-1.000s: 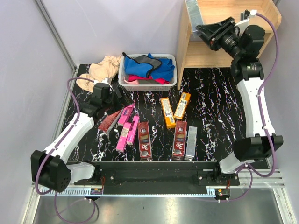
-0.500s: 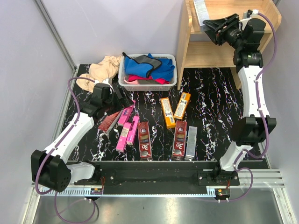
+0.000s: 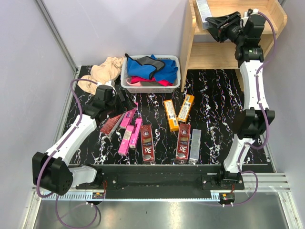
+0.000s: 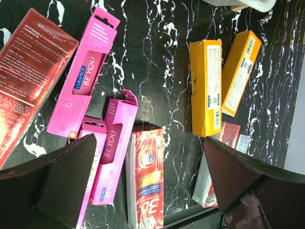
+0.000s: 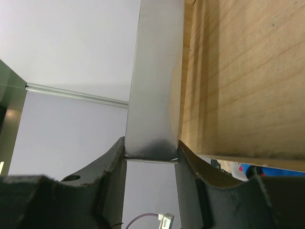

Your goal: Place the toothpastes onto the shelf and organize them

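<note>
- Top view: the right claw [image 3: 212, 21], clamped on a silver toothpaste box [image 3: 202, 6], had moved within the last second mostly sideways and slightly down, staying at the upper tier of the shelf [image 3: 187, 45]. The other boxes [image 3: 177, 114] lay on the surface [image 3: 214, 95].
- Left wrist: the left claw [image 4: 150, 139] was wide open and unmoved, hovering above the pink boxes [image 4: 81, 81].
- Right wrist: the silver box stood just beside the wood, so placement looked close.

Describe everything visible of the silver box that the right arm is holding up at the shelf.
The silver-grey toothpaste box is a long, narrow carton with a plain, faintly glossy face, no print visible from the wrist view. The right hand is shut on one end, a finger on either side. It is up at the wooden shelf, alongside a wood panel; contact with the wood cannot be told.
</note>
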Tool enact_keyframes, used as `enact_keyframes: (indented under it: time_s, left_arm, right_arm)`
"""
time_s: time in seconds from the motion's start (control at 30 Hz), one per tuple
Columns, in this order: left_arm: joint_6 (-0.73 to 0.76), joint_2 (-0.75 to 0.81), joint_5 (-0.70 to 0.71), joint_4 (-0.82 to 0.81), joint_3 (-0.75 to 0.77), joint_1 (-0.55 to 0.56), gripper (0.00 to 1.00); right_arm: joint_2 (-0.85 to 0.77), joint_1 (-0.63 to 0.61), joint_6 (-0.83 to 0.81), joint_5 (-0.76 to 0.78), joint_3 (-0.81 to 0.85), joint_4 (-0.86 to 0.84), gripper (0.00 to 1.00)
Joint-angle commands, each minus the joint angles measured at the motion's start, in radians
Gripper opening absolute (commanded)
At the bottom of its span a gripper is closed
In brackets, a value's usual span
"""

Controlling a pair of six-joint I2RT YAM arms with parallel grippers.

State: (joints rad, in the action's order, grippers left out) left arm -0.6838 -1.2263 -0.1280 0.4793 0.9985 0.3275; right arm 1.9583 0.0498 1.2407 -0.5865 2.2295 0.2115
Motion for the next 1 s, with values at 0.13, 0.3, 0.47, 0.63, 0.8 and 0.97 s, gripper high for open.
enact_keyframes:
  time_s: [0.13, 0.3, 0.47, 0.63, 0.8, 0.97]
  left_arm:
    - [0.013, 0.001, -0.016, -0.022, 0.026, 0.004, 0.99]
    - [0.013, 0.002, -0.016, -0.022, 0.017, 0.004, 0.99]
    - [0.013, 0.001, -0.018, -0.022, 0.012, 0.005, 0.99]
    - [0.012, -0.004, -0.019, -0.022, 0.006, 0.004, 0.99]
    - [0.012, -0.004, -0.019, -0.024, 0.0, 0.004, 0.99]
    - [0.012, -0.002, -0.022, -0.027, -0.011, 0.004, 0.99]
  right_arm:
    - [0.109, -0.042, -0.012, 0.008, 0.257, 0.089, 0.17]
    - [0.102, -0.044, -0.058, 0.04, 0.237, 0.141, 0.21]
    - [0.068, -0.045, -0.141, 0.08, 0.219, 0.213, 0.36]
    - [0.05, -0.045, -0.213, 0.099, 0.236, 0.29, 0.56]
    - [0.066, -0.044, -0.285, 0.125, 0.323, 0.399, 0.66]
    - [0.079, -0.045, -0.334, 0.155, 0.386, 0.496, 0.76]
